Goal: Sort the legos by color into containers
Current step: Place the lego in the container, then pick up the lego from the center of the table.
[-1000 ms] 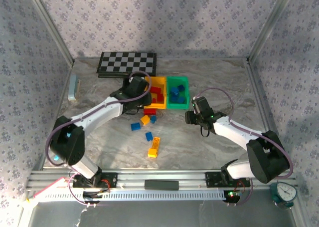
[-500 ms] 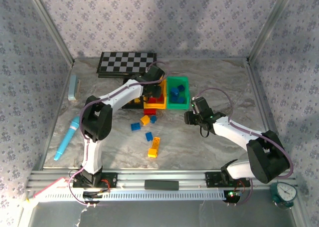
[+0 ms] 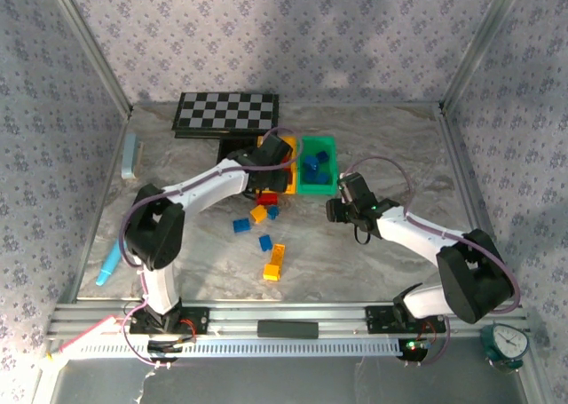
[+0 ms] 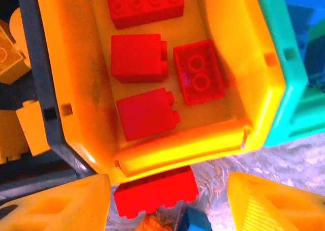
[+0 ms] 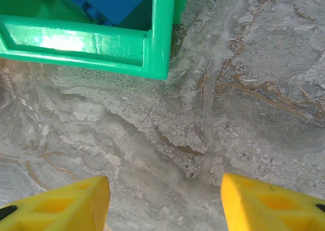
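Observation:
My left gripper point(image 3: 269, 182) hangs open over the near rim of the yellow bin point(image 4: 76, 78), which holds several red legos point(image 4: 138, 57). Another red lego point(image 4: 155, 191) lies on the table just outside that rim, below and between the yellow fingers point(image 4: 56, 205), untouched. To the left, the black bin point(image 4: 43, 89) holds yellow legos point(image 4: 10, 58). The green bin point(image 3: 317, 189) holds blue legos point(image 5: 109, 0). My right gripper point(image 3: 341, 209) is open over bare marble near the green bin's front corner point(image 5: 152, 58). Loose blue point(image 3: 265, 242) and orange legos point(image 3: 275, 262) lie on the table.
A checkerboard point(image 3: 226, 111) lies behind the bins. A cyan pen point(image 3: 110, 266) rests at the left, and a pale blue strip point(image 3: 130, 155) lies by the left wall. Metal frame posts bound the table's sides.
The left arm moved slightly right and down over the yellow bin, and its jaws opened. The cyan pen came into sight. The right arm stayed still.

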{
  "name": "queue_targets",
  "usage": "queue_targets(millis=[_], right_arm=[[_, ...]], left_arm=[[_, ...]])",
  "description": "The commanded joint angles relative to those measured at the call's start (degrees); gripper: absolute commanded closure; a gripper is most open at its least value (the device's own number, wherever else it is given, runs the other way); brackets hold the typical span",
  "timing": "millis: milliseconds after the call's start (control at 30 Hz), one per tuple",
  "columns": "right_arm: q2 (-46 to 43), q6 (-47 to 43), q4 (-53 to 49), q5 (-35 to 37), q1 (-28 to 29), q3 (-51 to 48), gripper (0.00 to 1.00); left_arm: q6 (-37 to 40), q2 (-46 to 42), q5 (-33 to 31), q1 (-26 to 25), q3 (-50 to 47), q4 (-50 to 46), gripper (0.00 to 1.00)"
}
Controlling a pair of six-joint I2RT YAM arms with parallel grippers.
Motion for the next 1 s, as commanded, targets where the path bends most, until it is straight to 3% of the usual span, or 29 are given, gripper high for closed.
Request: queue_targets(millis=[0,167,600,967], right_arm=[[0.69,-0.94,0.19,1.21,0.48,1.71,0.39],[1.39,-0.97,0.28,1.05,0.8,2.14,0.39],[1.87,-1.21,0.0,2.01,1.2,2.42,0.39],[2.15,-1.29,0.06,2.19,1.47,2.68,0.39]], left_arm=[[-0.56,-4.0,-0.3,-0.36,-4.7,3.4,0.38],[-2.33,-5.86,-0.73,-0.71,-9.93,6.1,0.4],[-4.4,-1.15,-1.09,-0.76,-9.15,5.17,0.4],[-5.2,2.14,0.1,-0.73,-7.04,3.29,0.32]])
